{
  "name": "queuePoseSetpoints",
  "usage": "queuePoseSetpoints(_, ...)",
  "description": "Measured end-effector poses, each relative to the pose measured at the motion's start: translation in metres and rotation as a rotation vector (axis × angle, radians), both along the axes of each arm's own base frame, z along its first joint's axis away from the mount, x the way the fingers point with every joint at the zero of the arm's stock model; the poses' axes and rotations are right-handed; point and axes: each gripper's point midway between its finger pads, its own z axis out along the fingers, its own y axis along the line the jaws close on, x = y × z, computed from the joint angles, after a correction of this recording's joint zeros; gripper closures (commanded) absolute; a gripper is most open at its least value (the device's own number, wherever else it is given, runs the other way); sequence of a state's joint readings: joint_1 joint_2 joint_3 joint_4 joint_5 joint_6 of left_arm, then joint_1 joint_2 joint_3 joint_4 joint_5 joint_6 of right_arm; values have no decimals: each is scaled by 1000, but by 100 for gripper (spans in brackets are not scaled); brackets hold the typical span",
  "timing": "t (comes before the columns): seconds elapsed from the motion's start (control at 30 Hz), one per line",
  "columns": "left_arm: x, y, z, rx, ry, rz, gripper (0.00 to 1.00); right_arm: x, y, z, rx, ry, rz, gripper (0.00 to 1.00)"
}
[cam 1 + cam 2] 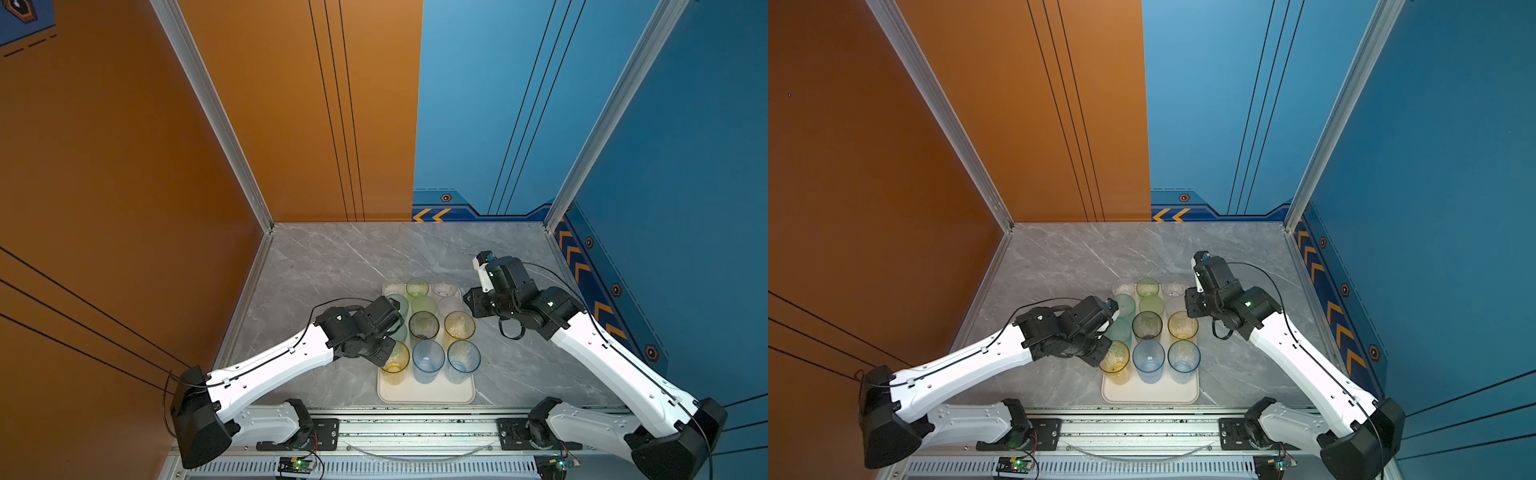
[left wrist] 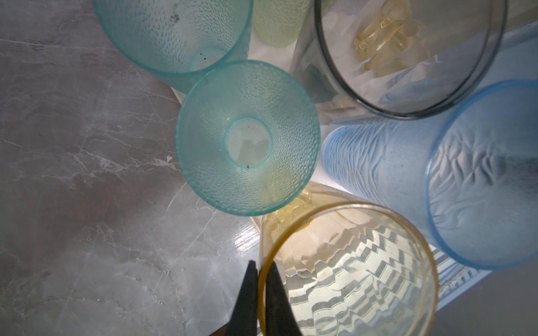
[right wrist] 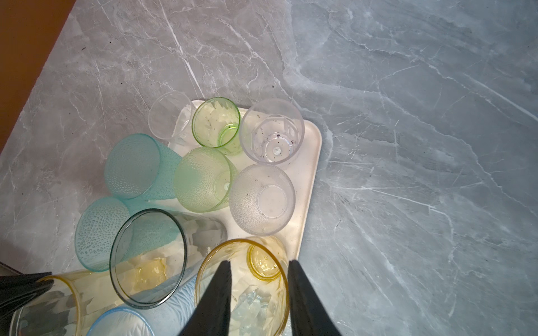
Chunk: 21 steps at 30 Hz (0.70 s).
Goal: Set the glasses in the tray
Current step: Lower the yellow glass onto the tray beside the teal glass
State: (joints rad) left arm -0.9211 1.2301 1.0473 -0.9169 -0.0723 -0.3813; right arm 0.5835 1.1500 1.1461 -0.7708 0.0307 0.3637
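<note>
The cream-white tray (image 1: pixel 426 395) (image 1: pixel 1150 395) lies near the table's front edge. Several glasses stand on it in rows. A tall yellow glass (image 1: pixel 395 361) (image 2: pixel 349 270) is over its near-left corner, and my left gripper (image 2: pixel 261 264) is shut on its rim, one finger inside and one outside. Two teal glasses (image 2: pixel 247 136) stand beside it along the tray's left edge. My right gripper (image 3: pixel 259 261) is open over another yellow glass (image 3: pixel 241 285) (image 1: pixel 459 325) at the tray's right edge. One finger is over its mouth, the other outside its rim.
Blue glasses (image 1: pixel 428 359), a smoky grey one (image 1: pixel 424 325), green ones (image 3: pixel 217 122) and clear ones (image 3: pixel 272 131) crowd the tray. The grey marble table (image 1: pixel 332 266) is bounded by an orange wall on the left, a blue wall on the right and a metal rail (image 1: pixel 415 428) in front.
</note>
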Motion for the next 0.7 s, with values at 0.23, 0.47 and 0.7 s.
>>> queuePoseSetpoints(0.23, -4, 4, -11, 21, 20, 0, 87, 0, 0, 0, 0, 0, 0, 68)
queuePoseSetpoints(0.47, -4, 4, -11, 21, 20, -1, 85, 0, 0, 0, 0, 0, 0, 68)
queuePoseSetpoints(0.7, -4, 4, -11, 21, 20, -1, 84, 0, 0, 0, 0, 0, 0, 68)
